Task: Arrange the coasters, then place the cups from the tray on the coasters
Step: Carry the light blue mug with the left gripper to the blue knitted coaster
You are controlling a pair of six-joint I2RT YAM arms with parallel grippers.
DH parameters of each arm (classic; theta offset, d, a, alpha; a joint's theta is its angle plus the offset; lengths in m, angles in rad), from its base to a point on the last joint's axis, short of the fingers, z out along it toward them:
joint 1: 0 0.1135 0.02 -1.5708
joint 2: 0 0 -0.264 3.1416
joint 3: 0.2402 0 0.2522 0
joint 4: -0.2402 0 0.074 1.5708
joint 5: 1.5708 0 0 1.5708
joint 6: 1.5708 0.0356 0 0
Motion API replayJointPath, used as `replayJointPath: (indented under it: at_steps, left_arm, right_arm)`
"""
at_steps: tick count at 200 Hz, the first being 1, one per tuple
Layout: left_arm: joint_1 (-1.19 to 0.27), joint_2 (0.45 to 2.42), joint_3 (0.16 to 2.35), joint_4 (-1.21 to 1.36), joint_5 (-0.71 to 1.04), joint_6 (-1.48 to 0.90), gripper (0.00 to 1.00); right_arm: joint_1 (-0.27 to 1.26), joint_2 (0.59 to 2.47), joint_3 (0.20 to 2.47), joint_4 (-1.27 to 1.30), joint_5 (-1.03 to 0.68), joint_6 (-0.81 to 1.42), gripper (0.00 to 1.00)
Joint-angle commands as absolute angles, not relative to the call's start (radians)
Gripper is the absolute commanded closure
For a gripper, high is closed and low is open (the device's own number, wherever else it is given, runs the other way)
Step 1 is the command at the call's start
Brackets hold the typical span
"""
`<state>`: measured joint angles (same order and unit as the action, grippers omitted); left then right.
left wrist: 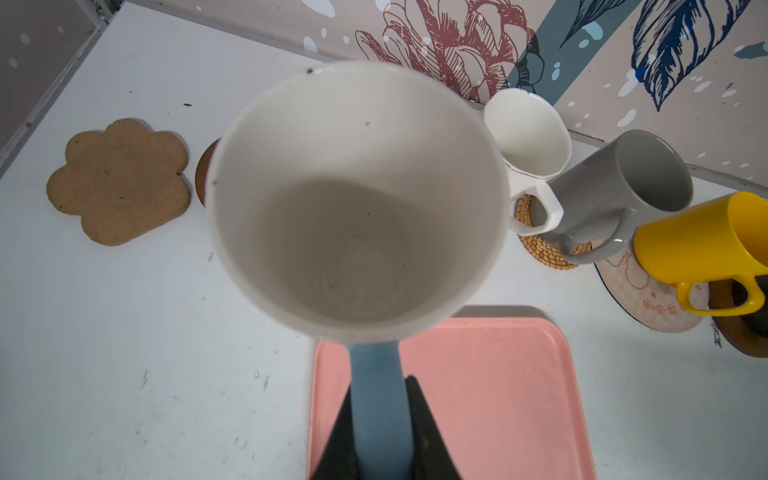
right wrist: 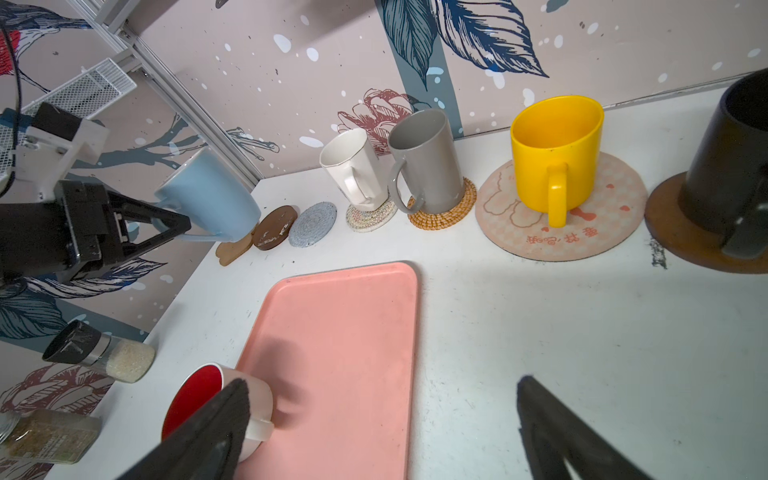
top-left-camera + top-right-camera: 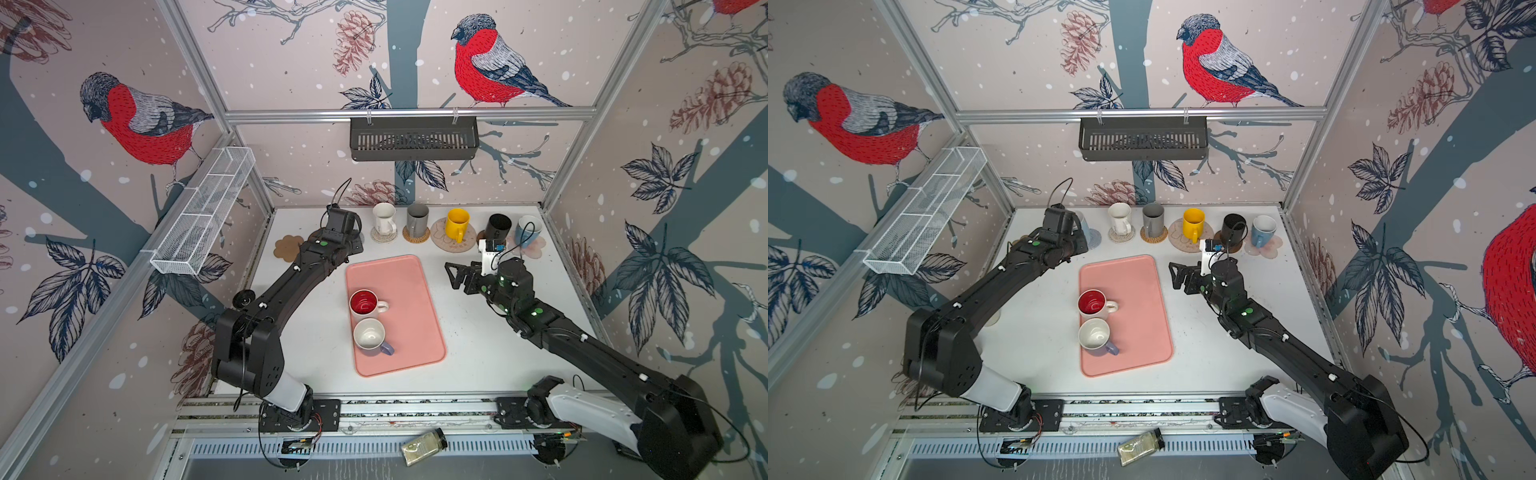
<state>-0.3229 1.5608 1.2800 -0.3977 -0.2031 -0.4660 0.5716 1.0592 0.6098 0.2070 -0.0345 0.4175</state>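
Handle of lt-blue mug [image 2: 212,199] is clamped in L gripper [image 2: 185,226]; mug hangs tilted above back-left coasters, by brown disc [image 2: 274,227] & blue-grey round [image 2: 312,224]. R gripper [image 3: 451,275] is wide open, empty, just right of tray [image 3: 411,291]. Red-inside mug [image 3: 363,302] & lavender mug [image 3: 370,336] sit on tray's left side.

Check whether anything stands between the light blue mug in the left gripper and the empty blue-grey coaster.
Nothing visible does. The blue-grey coaster lies bare, and the light blue mug hangs tilted in the left gripper near it.
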Motion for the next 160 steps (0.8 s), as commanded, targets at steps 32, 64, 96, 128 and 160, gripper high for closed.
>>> replayJointPath:
  at_steps: [32, 64, 96, 128, 160]
  left_arm:
    - [-0.285, 1.651, 1.32, -0.258, -0.186, -0.385, 1.0]
    - [-0.268, 1.709, 1.319, -0.183, -0.183, -0.33, 1.0]
    - [-0.246, 1.755, 1.307, -0.105, -0.168, -0.309, 1.0]
    - [-0.239, 1.81, 1.328, -0.066, -0.161, -0.304, 1.0]
    - [-0.234, 1.862, 1.362, -0.051, -0.172, -0.295, 1.0]
  right_arm:
    - [0.583, 1.021, 0.602, 0.207, -0.021, 0.418, 0.01]
    - [0.595, 0.987, 0.588, 0.207, -0.001, 0.42, 0.0]
    - [0.617, 0.96, 0.587, 0.204, 0.03, 0.406, 0.0]
    - [0.653, 0.957, 0.592, 0.206, 0.048, 0.385, 0.0]
    - [0.676, 0.956, 0.597, 0.202, 0.051, 0.378, 0.0]
